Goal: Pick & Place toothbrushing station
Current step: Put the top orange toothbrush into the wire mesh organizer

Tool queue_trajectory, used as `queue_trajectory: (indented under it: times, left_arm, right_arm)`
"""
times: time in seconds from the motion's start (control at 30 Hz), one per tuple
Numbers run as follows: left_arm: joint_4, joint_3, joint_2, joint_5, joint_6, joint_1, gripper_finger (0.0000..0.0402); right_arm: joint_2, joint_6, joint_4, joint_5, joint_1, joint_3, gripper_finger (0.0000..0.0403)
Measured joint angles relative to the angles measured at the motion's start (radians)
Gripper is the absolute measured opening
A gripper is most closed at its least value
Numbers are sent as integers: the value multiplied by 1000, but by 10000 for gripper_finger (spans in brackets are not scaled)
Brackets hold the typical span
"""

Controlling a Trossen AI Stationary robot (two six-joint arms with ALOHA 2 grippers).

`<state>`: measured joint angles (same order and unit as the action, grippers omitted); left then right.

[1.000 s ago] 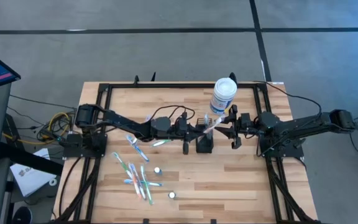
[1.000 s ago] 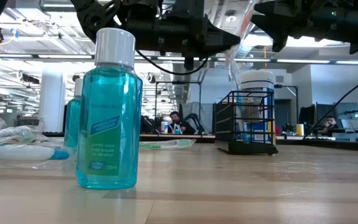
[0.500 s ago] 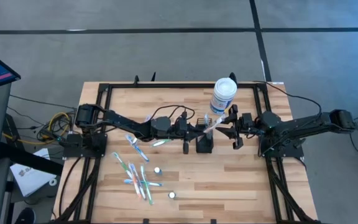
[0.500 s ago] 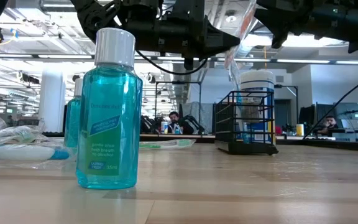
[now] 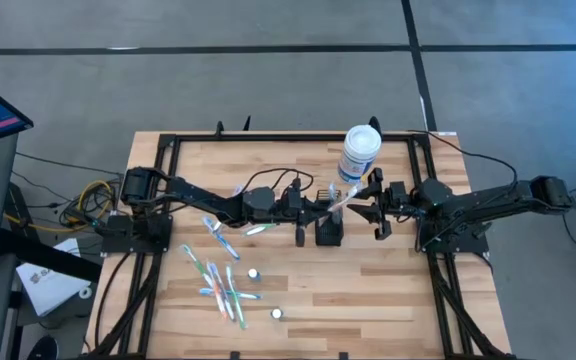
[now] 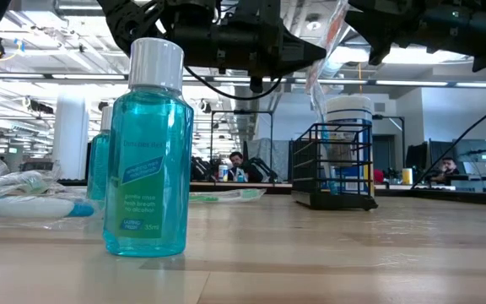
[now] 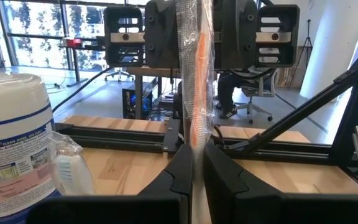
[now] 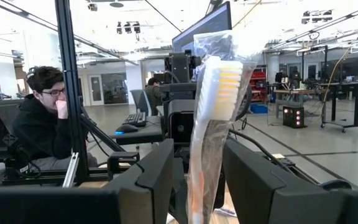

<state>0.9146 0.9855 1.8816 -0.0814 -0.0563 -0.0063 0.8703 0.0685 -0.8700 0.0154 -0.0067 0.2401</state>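
Note:
The black wire caddy (image 5: 328,233) stands on the table's middle, also in the low view (image 6: 332,181). The white canister with a blue label (image 5: 360,152) stands just behind it. My left gripper (image 5: 318,212) is above the caddy, shut on a plastic-wrapped orange toothbrush (image 5: 340,199). The toothbrush rises tilted, its head up (image 8: 219,81). My right gripper (image 5: 366,205) is open, level, facing the left one. Its fingers (image 8: 157,177) stand on either side of the toothbrush without touching it. My left gripper (image 7: 193,163) pinches the wrapped toothbrush's handle (image 7: 194,140) between its two fingers. The fingers come level from the table's left and lie across the toothbrush. The toothbrush stands nearly upright above the fingers, head up. Its lower end is hidden by the gripper.
Several wrapped toothbrushes (image 5: 220,272) lie on the table's near left. Two small teal mouthwash bottles (image 5: 253,272) stand nearby, one close in the low view (image 6: 146,148). A black frame (image 5: 173,145) runs around the table. People sit at desks in the room beyond.

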Motion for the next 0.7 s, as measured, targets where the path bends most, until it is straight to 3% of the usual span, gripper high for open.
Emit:
queue_trajectory:
  times: [0.7]
  left_arm:
    - [5,2,18,0,-3,0,10]
  right_arm:
    - [2,-14,0,0,0,0,129]
